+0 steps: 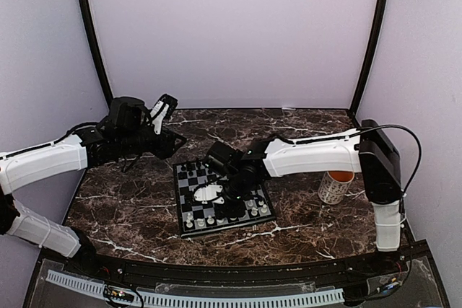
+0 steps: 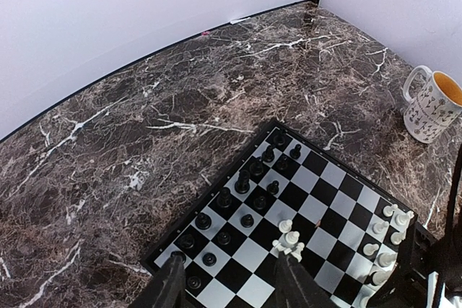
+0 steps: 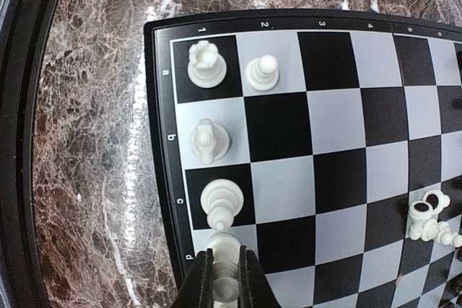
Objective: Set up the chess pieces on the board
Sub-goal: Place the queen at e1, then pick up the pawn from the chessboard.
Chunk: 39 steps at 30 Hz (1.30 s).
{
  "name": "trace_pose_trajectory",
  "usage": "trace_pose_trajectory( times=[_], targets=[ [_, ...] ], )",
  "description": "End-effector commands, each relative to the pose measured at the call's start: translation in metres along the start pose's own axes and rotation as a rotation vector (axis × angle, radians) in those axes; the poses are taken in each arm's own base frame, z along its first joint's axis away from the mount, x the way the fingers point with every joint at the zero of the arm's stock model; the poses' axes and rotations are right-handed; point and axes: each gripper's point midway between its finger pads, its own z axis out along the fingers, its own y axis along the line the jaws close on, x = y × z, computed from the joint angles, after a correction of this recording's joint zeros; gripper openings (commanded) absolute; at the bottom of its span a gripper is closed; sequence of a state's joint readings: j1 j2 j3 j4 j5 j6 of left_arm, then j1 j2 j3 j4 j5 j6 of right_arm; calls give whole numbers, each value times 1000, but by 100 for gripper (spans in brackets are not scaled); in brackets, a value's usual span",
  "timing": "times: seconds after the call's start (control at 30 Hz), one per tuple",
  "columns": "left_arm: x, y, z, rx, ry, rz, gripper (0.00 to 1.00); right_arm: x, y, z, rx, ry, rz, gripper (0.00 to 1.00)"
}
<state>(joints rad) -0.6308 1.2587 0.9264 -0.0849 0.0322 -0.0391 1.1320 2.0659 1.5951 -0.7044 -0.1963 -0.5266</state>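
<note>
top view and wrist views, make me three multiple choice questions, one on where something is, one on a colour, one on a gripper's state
1. Where is the mug?
A) lifted by an arm
B) on the table, right of the board
C) on an arm's base

2. What colour is the chess piece in the right gripper?
A) white
B) black
C) orange

3. The left gripper is:
A) shut on a pawn
B) shut on a cup
C) open, holding nothing

Answers:
1 B, the top view shows it standing on the marble beside the board.
2 A, the right wrist view shows a pale piece clamped there.
3 C, the left wrist view shows its jaws apart with nothing in them.
</note>
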Motion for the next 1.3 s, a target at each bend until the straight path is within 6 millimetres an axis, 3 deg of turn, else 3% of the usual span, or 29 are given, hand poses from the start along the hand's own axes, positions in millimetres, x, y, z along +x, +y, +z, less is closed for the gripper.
trace_pose_trajectory(
  times=[0.0, 0.33, 0.67, 0.83, 1.0, 1.27],
  targets=[
    [-5, 2, -3, -5, -4, -5, 45, -2, 3, 3, 4, 15, -20, 10],
    [-4, 2, -2, -2, 2, -7, 45, 2, 4, -2, 25, 27, -31, 13],
    [0, 1, 2, 5, 18, -7, 45, -4, 2, -18, 52, 3, -30, 32],
    [9, -3, 8, 28, 54, -2, 46, -11, 2, -37, 64, -18, -38, 38],
    [32, -20, 22, 125, 170, -12, 44, -17, -6, -75, 106, -72, -49, 40],
    [70, -50, 49, 284, 373, 30, 29, 21, -58, -122, 232, -115, 60, 42]
  ],
)
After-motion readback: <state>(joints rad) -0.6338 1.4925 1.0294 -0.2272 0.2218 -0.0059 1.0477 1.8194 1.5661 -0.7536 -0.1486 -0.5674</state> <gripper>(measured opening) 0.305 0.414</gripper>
